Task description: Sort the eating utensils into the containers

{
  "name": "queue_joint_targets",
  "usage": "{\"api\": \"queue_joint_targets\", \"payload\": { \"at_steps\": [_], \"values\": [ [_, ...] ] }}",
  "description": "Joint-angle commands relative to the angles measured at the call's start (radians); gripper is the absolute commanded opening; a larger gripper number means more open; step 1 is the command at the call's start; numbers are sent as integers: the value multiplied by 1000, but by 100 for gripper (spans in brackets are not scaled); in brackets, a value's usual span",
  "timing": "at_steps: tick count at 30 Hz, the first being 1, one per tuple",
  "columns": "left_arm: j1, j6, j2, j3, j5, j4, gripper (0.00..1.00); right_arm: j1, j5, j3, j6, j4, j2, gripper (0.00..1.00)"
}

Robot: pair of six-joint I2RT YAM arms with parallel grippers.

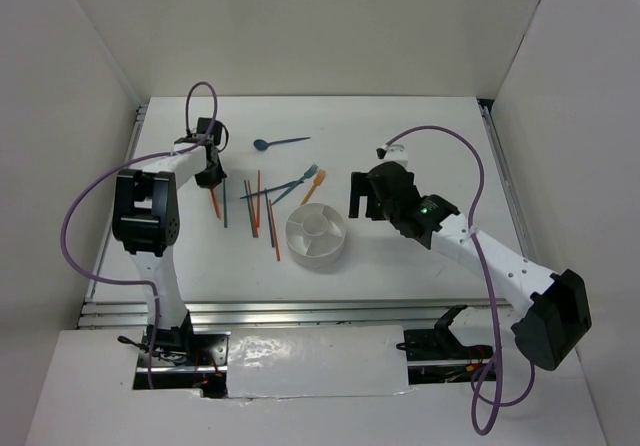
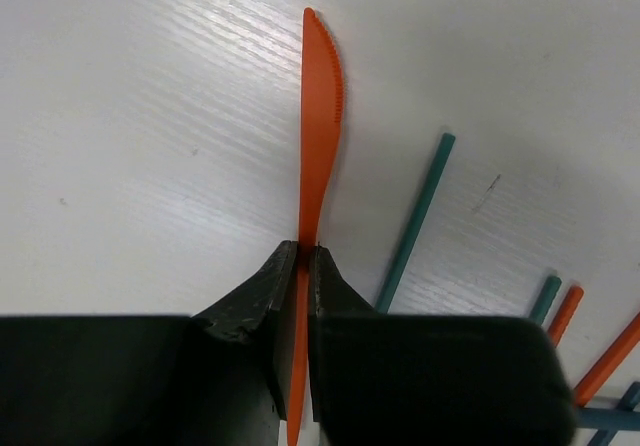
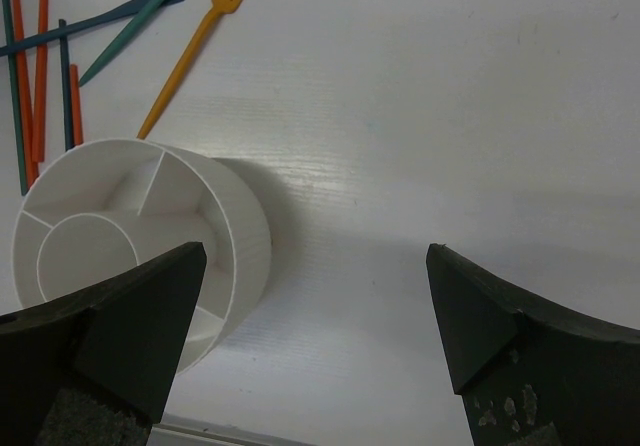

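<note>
While pinching the orange knife (image 2: 320,136) tight in the left gripper (image 2: 303,258), low on the table (image 1: 420,136) left of the sticks (image 1: 258,206), only just starting the sorting, by the look of it. Can see nothing inside the white holder (image 1: 317,234) yet. Leaves the spoon (image 1: 276,143), forks (image 1: 303,182) and sticks to pick up, with the right gripper (image 3: 318,266) spread wide and empty beside the holder.

Bare tabletop (image 1: 400,116) lies open right of the white holder (image 1: 318,234). To its left, chopsticks (image 1: 258,198) and forks (image 1: 296,184) lie close together, leaving only narrow gaps.
</note>
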Motion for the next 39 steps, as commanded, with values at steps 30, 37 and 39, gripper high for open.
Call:
{"api": "queue_joint_targets", "payload": {
  "at_steps": [30, 37, 39],
  "values": [
    [-331, 73, -814, -425, 555, 769, 0, -9, 232, -147, 82, -54, -519, 100],
    [-405, 55, -785, -552, 621, 1073, 0, -16, 259, -170, 96, -86, -570, 100],
    [-411, 43, -776, -575, 650, 1167, 0, -14, 276, -172, 96, -98, -568, 100]
  ]
}}
